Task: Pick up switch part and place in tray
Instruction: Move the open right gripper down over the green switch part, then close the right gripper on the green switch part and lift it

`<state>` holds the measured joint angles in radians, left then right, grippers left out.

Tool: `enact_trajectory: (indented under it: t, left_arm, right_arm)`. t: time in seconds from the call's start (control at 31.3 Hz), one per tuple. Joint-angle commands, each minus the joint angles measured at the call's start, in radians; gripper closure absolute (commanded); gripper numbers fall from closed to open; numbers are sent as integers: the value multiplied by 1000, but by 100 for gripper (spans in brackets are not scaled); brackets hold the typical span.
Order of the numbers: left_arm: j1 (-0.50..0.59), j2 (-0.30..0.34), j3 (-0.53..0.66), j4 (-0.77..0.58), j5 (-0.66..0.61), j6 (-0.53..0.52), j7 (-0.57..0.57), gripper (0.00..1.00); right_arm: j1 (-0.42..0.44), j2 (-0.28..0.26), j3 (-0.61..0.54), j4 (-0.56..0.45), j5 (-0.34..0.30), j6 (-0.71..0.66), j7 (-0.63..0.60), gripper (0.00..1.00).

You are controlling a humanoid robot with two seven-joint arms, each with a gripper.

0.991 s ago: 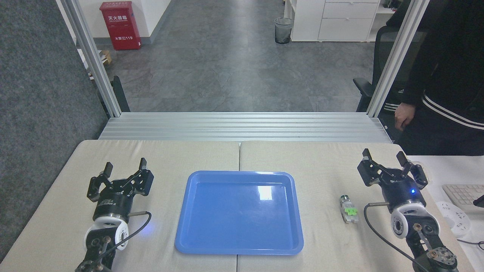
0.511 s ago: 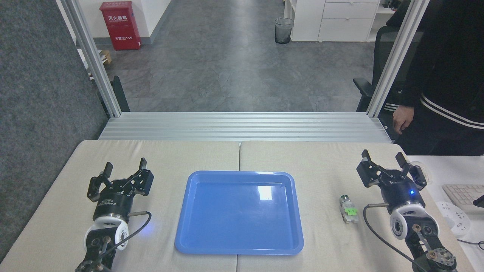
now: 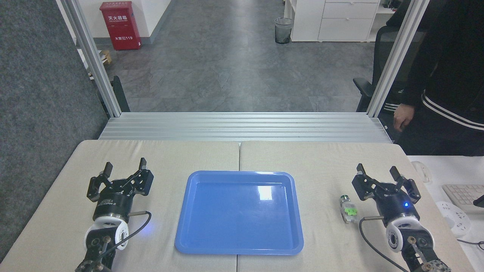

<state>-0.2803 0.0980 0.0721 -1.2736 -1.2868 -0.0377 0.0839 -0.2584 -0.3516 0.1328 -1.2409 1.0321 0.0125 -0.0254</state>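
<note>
The switch part (image 3: 348, 209), whitish-grey with a green middle block and a dark ringed end pointing away from me, lies on the beige table right of the tray. The blue tray (image 3: 181, 241) sits flat in the middle of the table with nothing in it. My right gripper (image 3: 376, 172) stands open just right of the switch part, its fingers pointing level, away from me, and holding nothing. At the left side of the table my left gripper (image 3: 125, 165) is open too, well away from the tray's left rim.
A person in dark clothes (image 3: 446, 87) stands past the table's far right corner, one hand (image 3: 401, 117) hanging down. A white desk with a keyboard (image 3: 463, 196) adjoins the right edge. An aluminium rail platform (image 3: 242, 126) borders the far edge.
My right gripper has drifted left and toward me, ending closer to the switch part. The left arm, tray and switch part have stayed put.
</note>
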Motion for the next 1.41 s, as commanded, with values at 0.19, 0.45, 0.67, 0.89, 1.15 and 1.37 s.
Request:
enact_trajectory:
  t: [0.19, 0.45, 0.67, 0.89, 1.15, 1.37]
  left_arm:
    - [-5, 0, 0, 2, 1, -1, 1, 0]
    - [-5, 0, 0, 3, 1, -1, 1, 0]
    - [-5, 0, 0, 3, 1, 1, 1, 0]
    - [-5, 0, 0, 3, 1, 1, 1, 0]
    - [-2, 0, 0, 3, 1, 1, 1, 0]
    - [0, 0, 0, 3, 0, 1, 1, 0]
  right_arm:
    - [79, 20, 109, 93, 2, -3, 2, 2]
    - [79, 19, 148, 120, 3, -3, 4, 3]
    - [71, 20, 169, 187, 0, -5, 2, 3]
    - [70, 19, 171, 187, -1, -6, 2, 3]
    - [67, 19, 174, 187, -4, -8, 4, 3]
    - [65, 20, 186, 182, -4, -28, 2, 17]
